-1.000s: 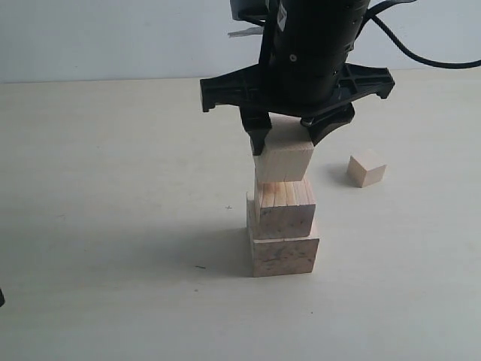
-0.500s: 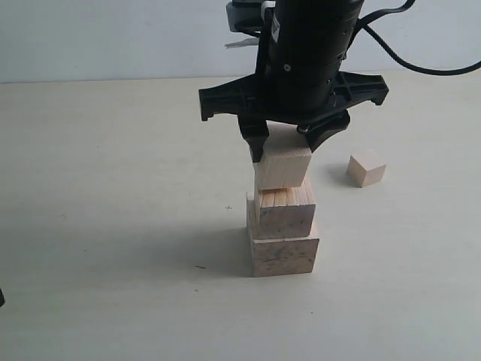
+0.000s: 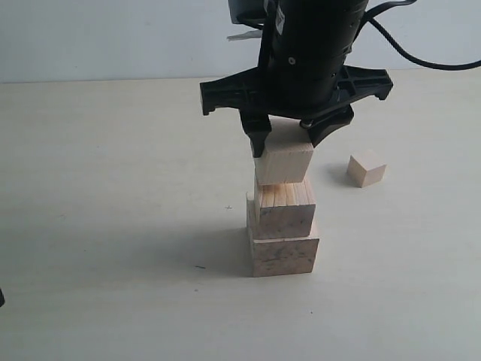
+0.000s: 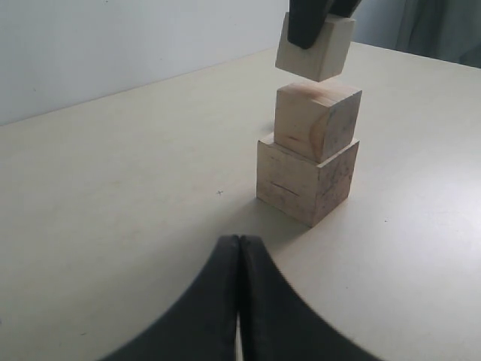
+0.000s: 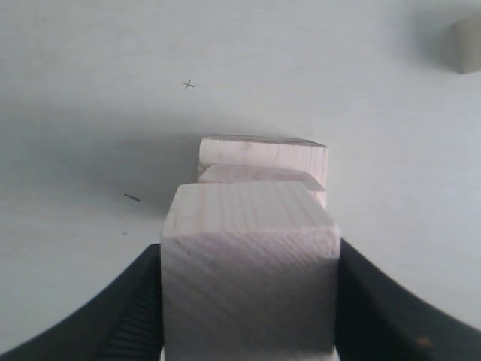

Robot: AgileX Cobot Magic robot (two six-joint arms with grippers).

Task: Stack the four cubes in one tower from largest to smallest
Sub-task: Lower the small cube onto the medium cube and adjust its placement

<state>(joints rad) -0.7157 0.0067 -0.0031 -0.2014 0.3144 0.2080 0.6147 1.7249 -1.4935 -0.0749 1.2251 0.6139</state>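
Observation:
Two pale wooden cubes form the tower: the largest cube (image 3: 284, 254) sits on the table with a smaller cube (image 3: 284, 208) on top. Just above that one hangs a third cube (image 3: 283, 162) (image 4: 315, 48) (image 5: 249, 263), tilted a little, with my right gripper (image 3: 287, 138) (image 5: 249, 297) shut on its two sides. The smallest cube (image 3: 366, 168) (image 5: 467, 45) lies alone on the table to the right of the tower. My left gripper (image 4: 239, 242) is shut and holds nothing, well above the table some way from the tower (image 4: 310, 147).
The pale table (image 3: 113, 188) runs back to a light wall (image 3: 113, 37). A black cable (image 3: 421, 60) trails from the right arm toward the right edge. A small dark mark (image 3: 200, 267) lies on the table left of the tower.
The right gripper with the third cube dipped slightly half a second ago and has come back up to about where it was. The tower and the smallest cube have not moved.

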